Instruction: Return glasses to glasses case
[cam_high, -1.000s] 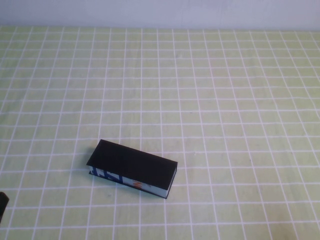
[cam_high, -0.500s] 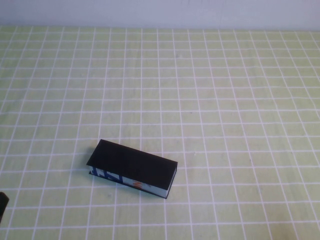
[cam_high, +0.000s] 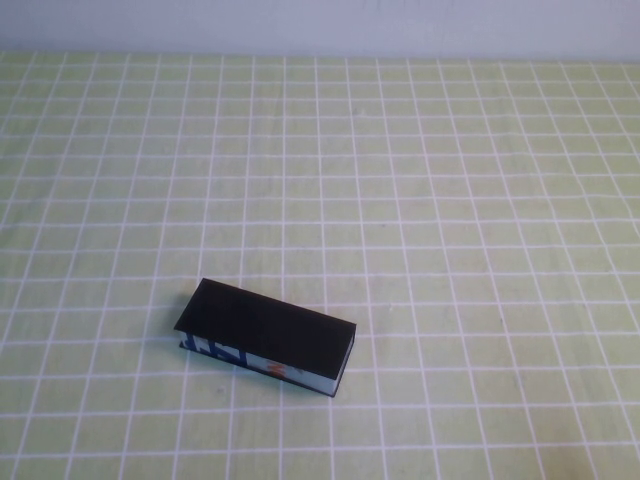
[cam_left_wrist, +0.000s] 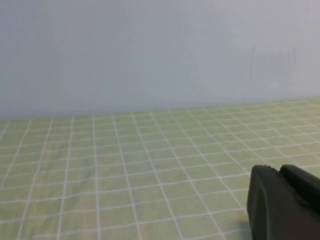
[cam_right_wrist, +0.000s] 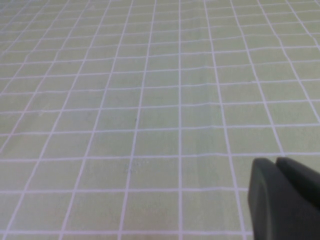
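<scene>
The glasses case (cam_high: 266, 336) lies shut on the green checked cloth, left of the middle and near the front, with its black lid on top and its blue-white patterned side with a small orange-red mark facing the front. The glasses are out of view. Neither arm shows in the high view. My left gripper (cam_left_wrist: 280, 170) shows in the left wrist view with its dark fingers together and nothing between them, over bare cloth. My right gripper (cam_right_wrist: 276, 161) shows the same way in the right wrist view, shut and empty above the cloth.
The green cloth with a white grid (cam_high: 450, 200) covers the whole table. A pale wall (cam_left_wrist: 150, 50) rises behind the table's far edge.
The dark piece of my left arm at the lower left edge of the high view has drawn back out of sight. The case has not moved.
</scene>
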